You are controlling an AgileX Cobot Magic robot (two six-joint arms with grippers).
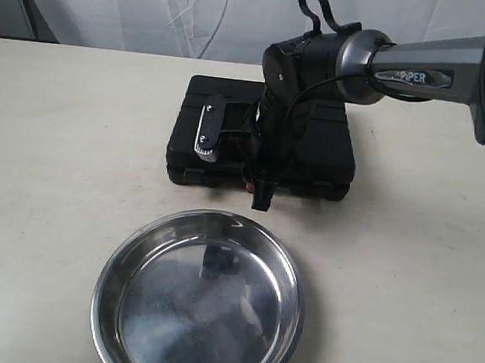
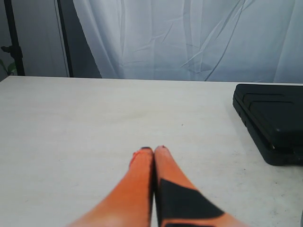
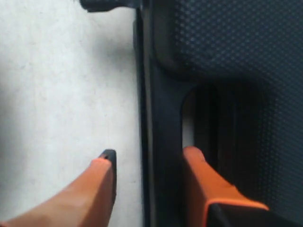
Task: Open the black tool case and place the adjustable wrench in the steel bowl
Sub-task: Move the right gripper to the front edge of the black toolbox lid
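The black tool case [image 1: 318, 146] lies closed on the table, handle side facing the steel bowl [image 1: 198, 301]. The adjustable wrench is hidden. My right gripper [image 1: 261, 193] points down at the case's front edge. In the right wrist view it [image 3: 150, 153] is open and straddles the moulded handle bar [image 3: 161, 113]. One finger [image 3: 199, 170] is in the handle opening and the other finger [image 3: 102, 175] is outside, over the table. My left gripper [image 2: 154, 150] is shut on nothing, well above bare table, with the case [image 2: 272, 118] off to its side.
The right arm [image 1: 439, 75] reaches in over the case from the right. A silver metal piece [image 1: 208, 132] shows beside the wrist, above the lid. A latch [image 3: 102, 4] sticks out along the case's front edge. White curtain hangs behind the table.
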